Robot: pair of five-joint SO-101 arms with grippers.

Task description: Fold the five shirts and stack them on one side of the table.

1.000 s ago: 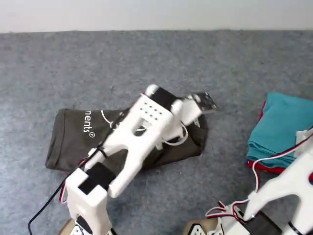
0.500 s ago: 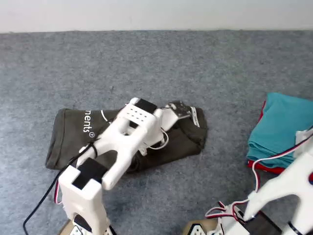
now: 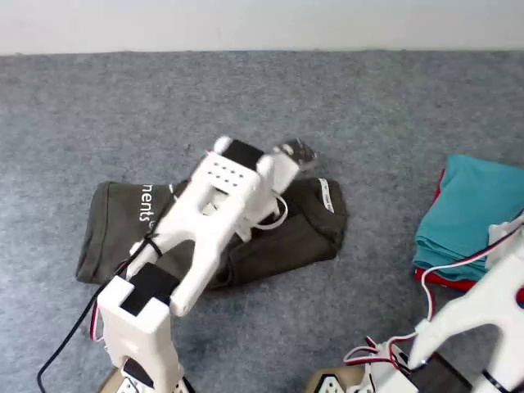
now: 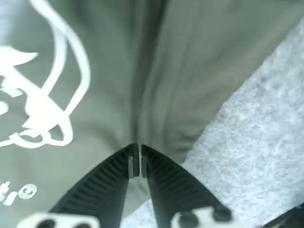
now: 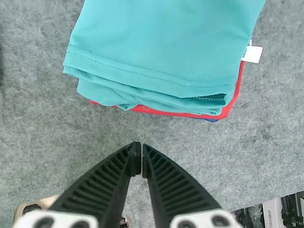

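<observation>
Left gripper (image 4: pixel 135 161) and right gripper (image 5: pixel 137 159): jaws closed.
Left above folded olive shirt (image 4: pixel 190 71); right over grey table (image 5: pixel 47 123), beside teal shirt (image 5: pixel 161 42) stacked on red shirt (image 5: pixel 190 114).

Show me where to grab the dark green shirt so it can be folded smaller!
Probably the short end by the white tag, on the side facing the teal pile. The shirt lies flat in a long strip, so its layered edge there is easiest to pinch. Come down from above, jaws across that edge.
</observation>
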